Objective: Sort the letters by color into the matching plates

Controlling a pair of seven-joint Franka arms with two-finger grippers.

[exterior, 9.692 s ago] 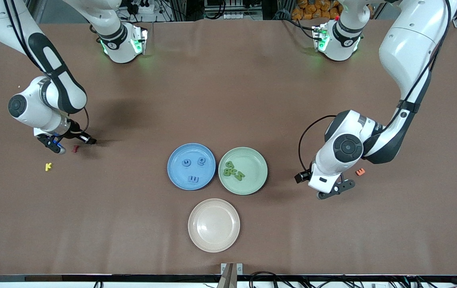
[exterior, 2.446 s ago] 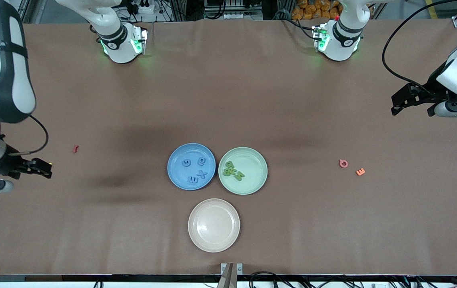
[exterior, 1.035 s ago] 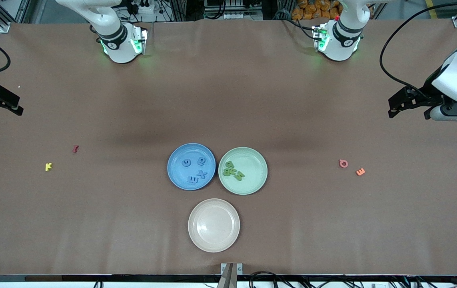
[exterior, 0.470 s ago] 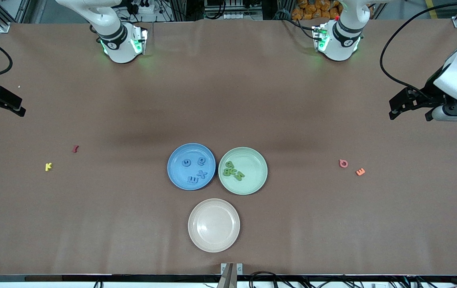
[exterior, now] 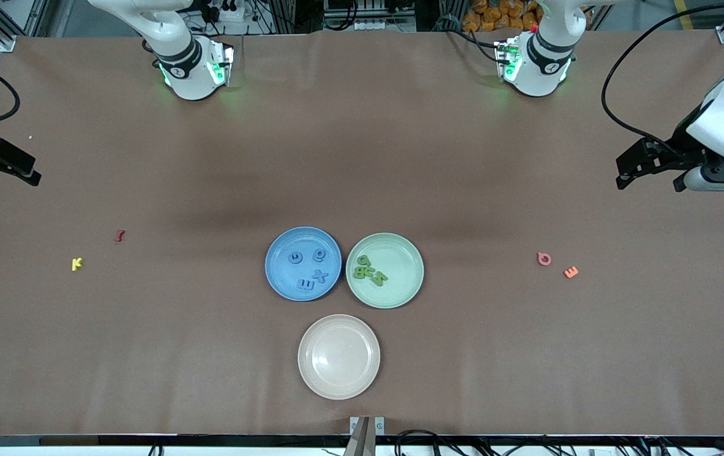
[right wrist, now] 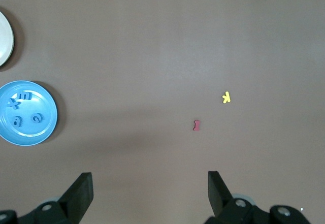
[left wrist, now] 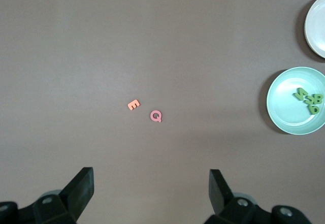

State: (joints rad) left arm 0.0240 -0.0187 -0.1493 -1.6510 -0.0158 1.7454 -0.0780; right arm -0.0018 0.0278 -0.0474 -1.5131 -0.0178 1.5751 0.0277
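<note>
A brown table [exterior: 362,158] holds three round plates clustered near the middle. The blue plate [exterior: 279,244] sits toward the right arm's end, and touching it, toward the left arm's end, is the pale green plate [exterior: 403,259]. Four blue letters [exterior: 310,270] lie inside the blue plate: two rounded ones, an X and an E. The green letters [exterior: 369,271] lie huddled together in the green plate, overlapping, so their exact count is hard to tell. Judging by this, the sorting looks finished, since each colour rests in its matching dish. A beige plate [exterior: 339,386], nearer the front camera, is empty.

The letters left on the bare table are off-colours that match no plate: a yellow K [exterior: 76,264] and a dark red letter [exterior: 120,235] toward the right arm's end, a pink Q [exterior: 544,258] and an orange E [exterior: 570,272] toward the left arm's end.

Both arms are drawn back high over the table's ends, seemingly parked. The right gripper [right wrist: 150,193] hangs over the end by the yellow K, fingers spread wide and holding nothing. The left gripper [left wrist: 151,191] hangs over the end by the pink Q, fingers likewise spread and empty, pointing down at the table.
</note>
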